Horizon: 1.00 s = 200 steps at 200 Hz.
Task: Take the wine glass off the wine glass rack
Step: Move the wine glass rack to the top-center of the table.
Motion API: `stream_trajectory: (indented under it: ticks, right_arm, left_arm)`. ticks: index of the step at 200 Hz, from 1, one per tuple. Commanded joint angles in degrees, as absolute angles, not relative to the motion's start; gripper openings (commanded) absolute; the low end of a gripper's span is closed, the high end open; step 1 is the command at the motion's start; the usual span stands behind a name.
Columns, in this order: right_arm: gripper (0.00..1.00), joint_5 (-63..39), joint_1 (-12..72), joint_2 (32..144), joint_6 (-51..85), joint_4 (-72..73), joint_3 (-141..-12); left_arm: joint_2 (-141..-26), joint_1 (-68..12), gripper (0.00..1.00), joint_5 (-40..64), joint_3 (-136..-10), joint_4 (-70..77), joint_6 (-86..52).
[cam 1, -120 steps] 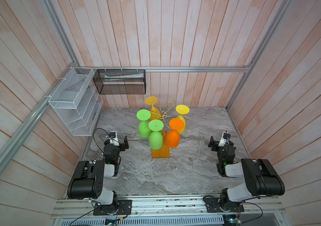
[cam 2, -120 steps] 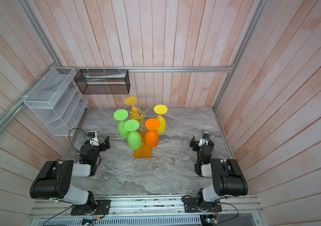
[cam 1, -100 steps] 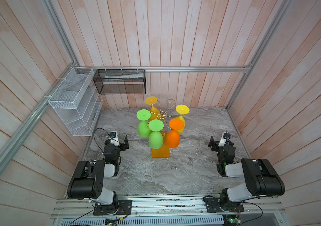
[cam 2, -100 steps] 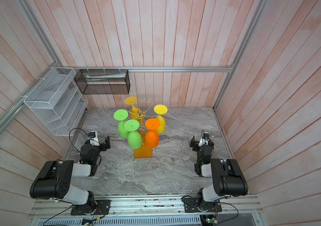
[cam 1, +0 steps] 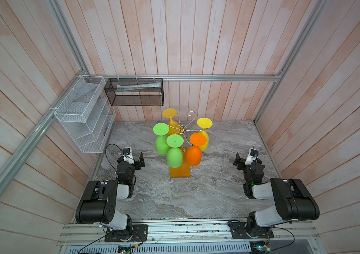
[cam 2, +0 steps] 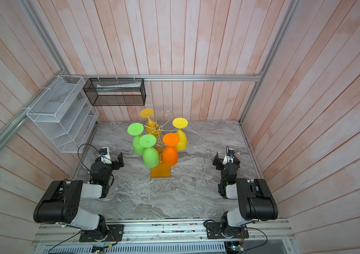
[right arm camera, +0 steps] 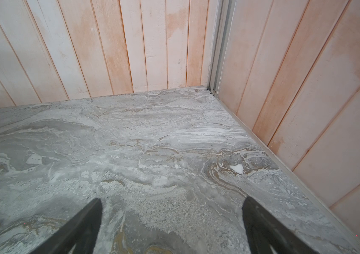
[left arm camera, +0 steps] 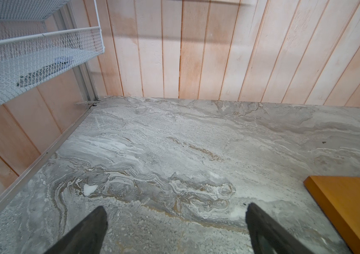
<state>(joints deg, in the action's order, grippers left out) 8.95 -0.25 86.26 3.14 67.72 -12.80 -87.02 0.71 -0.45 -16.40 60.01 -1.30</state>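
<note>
White mesh shelf [cam 1: 82, 114] tiered on the side wall, black mesh basket [cam 1: 134, 96] hung off the aluminium rail [cam 1: 218, 77] just beside it with an unidentifiable pale item [cam 1: 138, 86] inside, grey marble tabletop [cam 1: 207, 193], whitewashed plank walls [cam 1: 196, 39].

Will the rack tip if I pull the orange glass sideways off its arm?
Likely top-heavy: the wine glass rack carries five glasses high on thin wire over a small footing. The wire probably flexes and springs back. The orange glass may swing.

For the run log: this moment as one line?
stage: before reach | left gripper: jaws open, empty | right gripper: jaws open, empty | wine glass rack: five glasses hanging, untouched
</note>
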Motion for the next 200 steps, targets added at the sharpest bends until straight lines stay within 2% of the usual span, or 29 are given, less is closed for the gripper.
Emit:
stream_trajectory:
  ticks: [1, 81, 116, 130, 149, 200]
  right_arm:
    - [0.98, 9.5, -0.5, 87.0, 2.7, 68.9, -13.9]
    - [0.98, 10.1, -0.3, 86.7, 2.6, 70.1, -13.1]
    - [0.98, 12.9, 1.6, 85.2, 1.3, 74.2, -10.4]
    - [0.98, 14.3, 2.2, 83.5, 1.0, 73.3, -10.2]
    - [0.98, 16.4, 2.7, 80.9, 1.4, 70.7, -10.4]
    - [0.96, 25.5, 5.8, 76.4, 1.1, 62.2, -13.8]
  left_arm:
    - [-87.8, 0.5, 1.0, -1.1, -17.6, 60.7, -1.0]
    - [-87.8, 0.4, 1.0, -1.3, -17.4, 60.8, -0.9]
    - [-87.3, -1.1, 1.0, -4.7, -17.4, 60.7, -0.4]
    - [-86.2, -1.3, 1.0, -7.5, -18.9, 57.5, -1.1]
    - [-82.3, -1.8, 1.0, -9.7, -24.2, 45.1, -1.2]
    - [-78.0, -2.1, 1.0, -16.9, -28.8, 35.6, -6.5]
